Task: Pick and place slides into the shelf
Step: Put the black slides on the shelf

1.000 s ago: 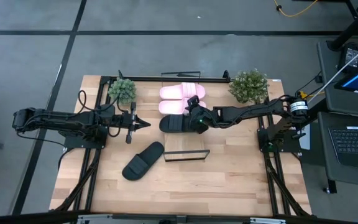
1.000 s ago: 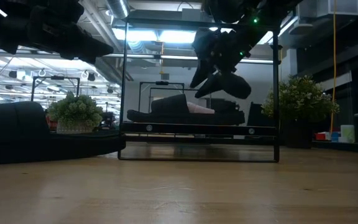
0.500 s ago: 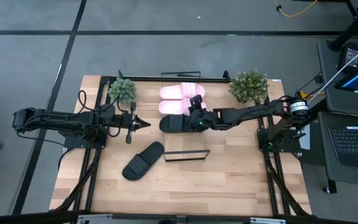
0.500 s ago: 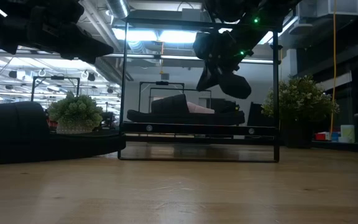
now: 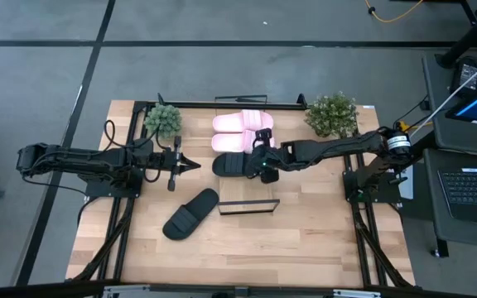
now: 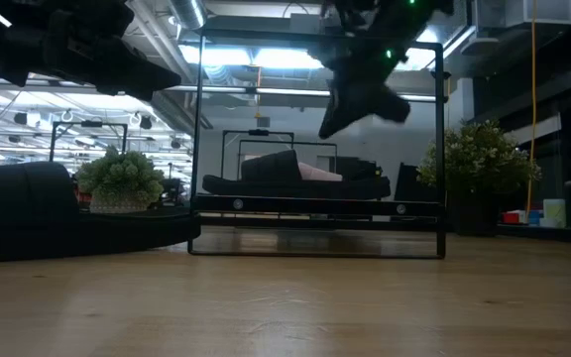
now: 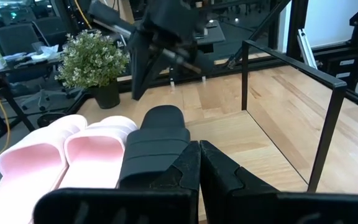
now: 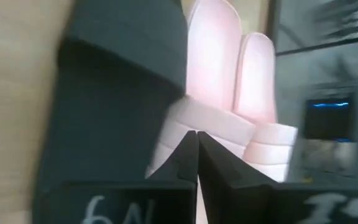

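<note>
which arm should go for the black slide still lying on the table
Left. The loose black slide lies on the left gripper's side, just in front of it. The right gripper hangs over the slides on the shelf, farther away.

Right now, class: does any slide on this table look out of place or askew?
Yes. One black slide lies alone on the bare tabletop, angled diagonally, apart from the shelf. The two pink slides and the other black slide sit side by side, lined up on the shelf.
</note>
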Robot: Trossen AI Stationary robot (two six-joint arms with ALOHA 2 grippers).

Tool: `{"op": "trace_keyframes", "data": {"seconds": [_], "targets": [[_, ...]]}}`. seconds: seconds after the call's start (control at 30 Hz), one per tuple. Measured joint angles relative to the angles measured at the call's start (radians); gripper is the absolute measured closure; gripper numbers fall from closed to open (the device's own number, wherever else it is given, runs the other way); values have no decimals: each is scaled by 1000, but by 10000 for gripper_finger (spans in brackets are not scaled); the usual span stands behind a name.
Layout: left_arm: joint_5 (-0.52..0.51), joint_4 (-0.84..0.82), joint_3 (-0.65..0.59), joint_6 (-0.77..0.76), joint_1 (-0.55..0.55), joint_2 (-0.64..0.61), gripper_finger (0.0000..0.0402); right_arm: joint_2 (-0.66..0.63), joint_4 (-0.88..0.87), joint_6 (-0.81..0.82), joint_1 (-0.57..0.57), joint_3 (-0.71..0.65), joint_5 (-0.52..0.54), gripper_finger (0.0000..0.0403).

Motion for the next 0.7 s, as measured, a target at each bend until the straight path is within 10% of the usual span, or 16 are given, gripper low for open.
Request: {"op": "trace_keyframes", "data": {"seconds": [0.4,0.7], "targets": [[0,-8,0,3,0,0,401,-232,-150,202,-54,89,-146,392],[0,-42,0,0,-1,0,401,-511,321,215,-57,-339,-369,390]]}}
